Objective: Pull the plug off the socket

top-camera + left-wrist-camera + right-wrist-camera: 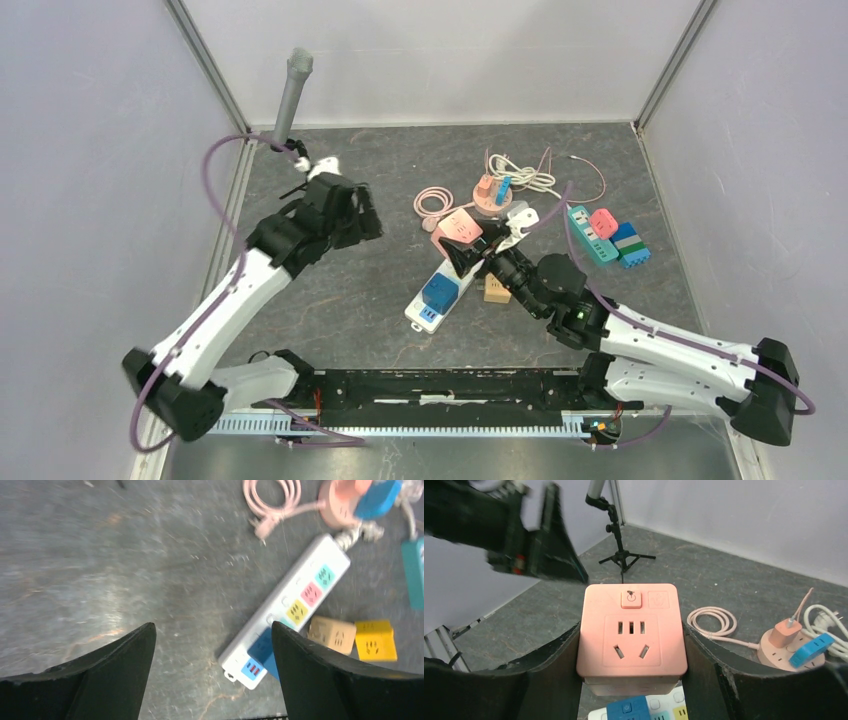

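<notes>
My right gripper [631, 628] is shut on a pink cube plug [631, 630], its socket face toward the camera. It holds the cube clear above the white power strip [666, 704]. In the top view the pink cube [462, 229] sits in the right gripper [466, 250] over the strip's [424, 312] far end. A blue plug [440, 291] is still seated in the strip and also shows in the left wrist view [261, 647]. My left gripper [357, 211] is open and empty, raised left of the strip [292, 611].
A pink round socket [490, 196] with a small pink plug and a blue plug, a coiled pink cable [433, 203] and a white cable lie behind. A teal strip [592, 235] with plugs lies to the right. Tan [332, 634] and yellow [375, 640] cubes lie beside the white strip. A tripod stands at the back left [290, 95].
</notes>
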`<state>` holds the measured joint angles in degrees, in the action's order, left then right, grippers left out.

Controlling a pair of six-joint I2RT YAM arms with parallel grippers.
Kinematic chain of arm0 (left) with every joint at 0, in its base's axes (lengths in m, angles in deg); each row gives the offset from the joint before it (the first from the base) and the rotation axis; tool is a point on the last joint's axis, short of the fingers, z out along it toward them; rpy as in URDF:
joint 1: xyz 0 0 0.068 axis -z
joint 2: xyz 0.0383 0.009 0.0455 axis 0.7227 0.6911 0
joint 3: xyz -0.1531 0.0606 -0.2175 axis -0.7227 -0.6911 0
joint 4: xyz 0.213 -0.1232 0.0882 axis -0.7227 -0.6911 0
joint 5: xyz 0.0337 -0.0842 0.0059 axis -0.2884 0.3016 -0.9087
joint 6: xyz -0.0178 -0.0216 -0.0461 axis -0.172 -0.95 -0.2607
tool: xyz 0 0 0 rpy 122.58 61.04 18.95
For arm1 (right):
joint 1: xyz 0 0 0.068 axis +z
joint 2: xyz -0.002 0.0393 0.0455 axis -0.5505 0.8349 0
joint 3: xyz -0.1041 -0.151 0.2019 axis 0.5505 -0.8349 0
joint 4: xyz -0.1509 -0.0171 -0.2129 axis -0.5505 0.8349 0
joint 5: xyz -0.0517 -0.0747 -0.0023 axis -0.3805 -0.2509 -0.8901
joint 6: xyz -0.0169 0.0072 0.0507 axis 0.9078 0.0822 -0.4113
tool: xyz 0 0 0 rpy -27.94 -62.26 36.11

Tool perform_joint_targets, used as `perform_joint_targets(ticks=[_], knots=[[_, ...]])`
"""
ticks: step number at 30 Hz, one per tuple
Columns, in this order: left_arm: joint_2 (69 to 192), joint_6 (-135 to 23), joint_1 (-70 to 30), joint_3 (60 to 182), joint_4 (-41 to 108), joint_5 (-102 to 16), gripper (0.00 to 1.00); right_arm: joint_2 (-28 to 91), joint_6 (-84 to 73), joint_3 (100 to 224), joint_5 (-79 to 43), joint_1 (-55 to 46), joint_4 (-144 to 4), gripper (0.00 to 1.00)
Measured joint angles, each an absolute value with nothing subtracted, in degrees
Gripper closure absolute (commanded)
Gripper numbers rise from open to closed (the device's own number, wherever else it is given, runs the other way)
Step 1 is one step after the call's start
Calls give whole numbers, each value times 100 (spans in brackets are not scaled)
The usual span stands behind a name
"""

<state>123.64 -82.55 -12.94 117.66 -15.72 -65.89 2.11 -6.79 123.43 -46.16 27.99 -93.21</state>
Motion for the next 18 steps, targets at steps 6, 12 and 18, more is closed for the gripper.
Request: perform_joint_targets(ticks=[6, 12, 18], knots=[[10775, -8471, -1309, 11497, -1862, -8001, 4, 1247, -819, 12680, -4205, 2788, -9317, 100], [9514, -8537, -1309, 11178, -2002, -9080, 3, 3172, -1044, 13736, -3046, 2796, -9395, 99], [8651, -8519, -1309, 11106, -2076, -9611, 2, 4385, -1188, 14402, -2312, 2809, -9398, 87]])
